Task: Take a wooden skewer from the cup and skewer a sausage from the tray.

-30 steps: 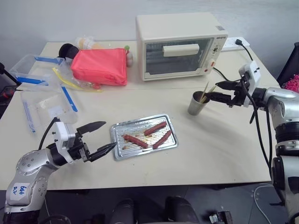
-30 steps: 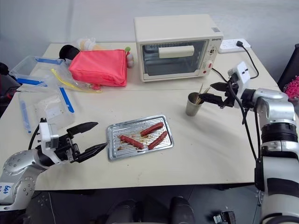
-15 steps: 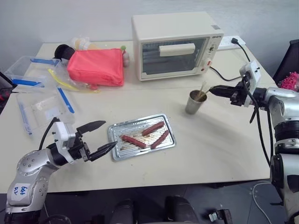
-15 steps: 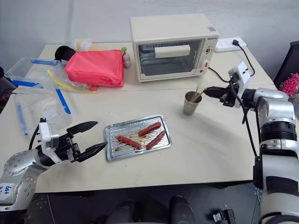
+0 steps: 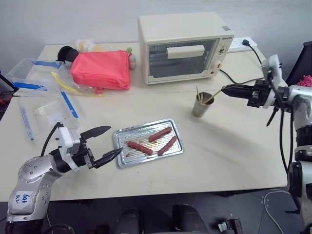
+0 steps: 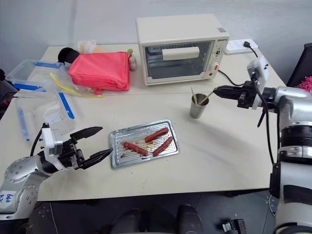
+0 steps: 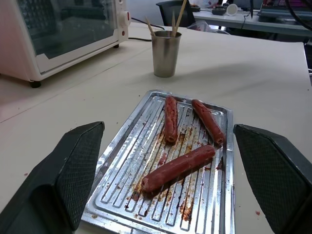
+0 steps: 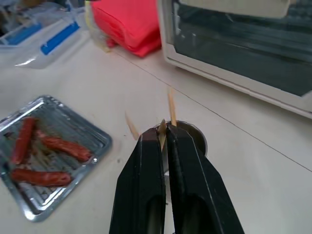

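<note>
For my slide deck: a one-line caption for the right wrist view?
Right gripper pinches a wooden skewer above the cup, sausage tray beyond.

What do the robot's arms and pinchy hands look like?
Both arms are shiny silver metal with rounded joints. Each ends in a white block carrying a gripper, left gripper and right gripper, with two black pointed fingers whose inner pads are cross-hatched. Black cables loop along both wrists. The left arm has a handwritten white sticker.
</note>
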{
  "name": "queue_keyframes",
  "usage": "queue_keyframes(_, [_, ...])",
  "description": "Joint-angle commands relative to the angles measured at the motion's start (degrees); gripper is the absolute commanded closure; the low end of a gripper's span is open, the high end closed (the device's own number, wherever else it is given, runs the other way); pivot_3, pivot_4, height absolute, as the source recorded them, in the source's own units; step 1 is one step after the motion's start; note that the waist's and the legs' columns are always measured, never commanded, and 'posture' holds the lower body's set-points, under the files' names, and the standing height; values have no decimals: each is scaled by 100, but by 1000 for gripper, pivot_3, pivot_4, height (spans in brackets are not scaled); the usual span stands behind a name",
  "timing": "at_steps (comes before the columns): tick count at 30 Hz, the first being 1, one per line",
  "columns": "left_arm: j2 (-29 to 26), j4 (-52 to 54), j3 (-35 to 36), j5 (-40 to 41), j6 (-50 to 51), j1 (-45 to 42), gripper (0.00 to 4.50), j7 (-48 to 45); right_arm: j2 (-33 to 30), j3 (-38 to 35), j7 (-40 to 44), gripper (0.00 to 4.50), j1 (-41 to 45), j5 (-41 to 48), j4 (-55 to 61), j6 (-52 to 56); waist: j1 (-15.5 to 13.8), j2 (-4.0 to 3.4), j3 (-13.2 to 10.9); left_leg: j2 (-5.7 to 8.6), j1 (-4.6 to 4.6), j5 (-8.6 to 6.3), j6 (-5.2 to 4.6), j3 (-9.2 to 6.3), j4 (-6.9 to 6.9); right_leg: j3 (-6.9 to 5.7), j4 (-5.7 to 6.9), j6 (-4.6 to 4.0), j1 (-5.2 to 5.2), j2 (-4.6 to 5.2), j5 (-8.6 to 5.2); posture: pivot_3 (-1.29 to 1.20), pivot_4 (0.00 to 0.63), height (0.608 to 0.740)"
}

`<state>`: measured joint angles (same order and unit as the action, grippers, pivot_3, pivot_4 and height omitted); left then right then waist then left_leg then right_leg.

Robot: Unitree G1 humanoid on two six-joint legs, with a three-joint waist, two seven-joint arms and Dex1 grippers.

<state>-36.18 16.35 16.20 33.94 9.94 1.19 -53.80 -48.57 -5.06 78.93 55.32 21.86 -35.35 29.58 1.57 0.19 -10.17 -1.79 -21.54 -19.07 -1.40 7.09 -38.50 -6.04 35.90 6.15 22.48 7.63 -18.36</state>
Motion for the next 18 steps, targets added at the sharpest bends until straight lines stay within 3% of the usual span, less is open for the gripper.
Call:
queue_keyframes(1, [-5,5,-56,-16,-111,-74,0,-116,-518,-66,576,4466,290,172,299,384,-6,-2,-1,2,0,0,0,0,1,0,0,0,0,-1,0,0,150,740])
queue_keyframes(7, [140,103,-346,215,100,-432,0,-149,-810,-290,951,4466,817,633,537,1134,2,-12,-7,-2,-1,-2,2,0,4,1,-1,0,4,2,0,0,150,740])
queue_keyframes(13, [555,25,-760,115,71,-1020,0,-27,-169,-522,468,4466,565,1114,1326,1233,1,-11,-7,-3,0,-2,4,1,3,1,1,0,3,-3,0,0,150,740])
queue_keyframes(18, [1015,-263,-988,29,-91,-1636,0,143,480,-824,-95,4466,71,2162,2344,2466,-44,-9,-8,3,-5,0,3,-1,-3,-4,4,2,3,-11,1,0,150,740])
